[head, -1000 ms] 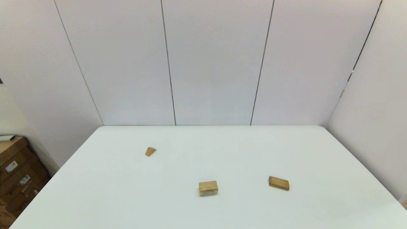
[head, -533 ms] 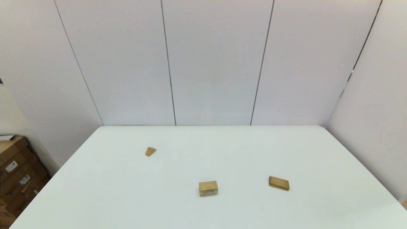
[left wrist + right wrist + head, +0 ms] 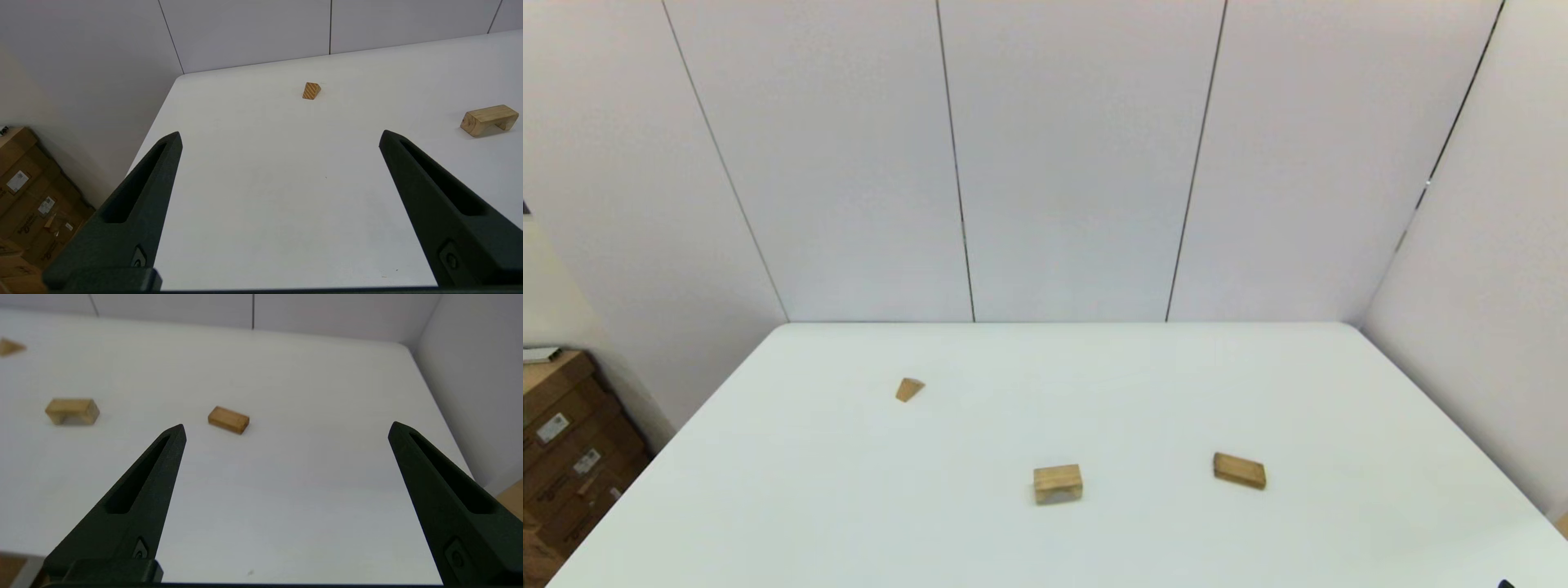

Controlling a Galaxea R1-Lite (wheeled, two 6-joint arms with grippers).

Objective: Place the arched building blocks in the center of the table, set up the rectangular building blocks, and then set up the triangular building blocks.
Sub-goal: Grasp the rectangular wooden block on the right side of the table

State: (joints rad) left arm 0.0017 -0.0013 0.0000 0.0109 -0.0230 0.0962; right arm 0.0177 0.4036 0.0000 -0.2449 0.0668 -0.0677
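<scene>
Resting apart on table (image 3: 849,506), arch (image 3: 1058,483), slab (image 3: 1239,470), wedge (image 3: 909,389)

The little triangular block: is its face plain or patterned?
The triangular block shows slanted stripes of light and darker brown wood grain, clearest in the left wrist view.

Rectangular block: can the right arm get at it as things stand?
Probably yes. The rectangular block lies flat on the table, ahead of the right gripper, whose jaws stand wide open. Nothing sits between them; the arched block lies well off to the side.
</scene>
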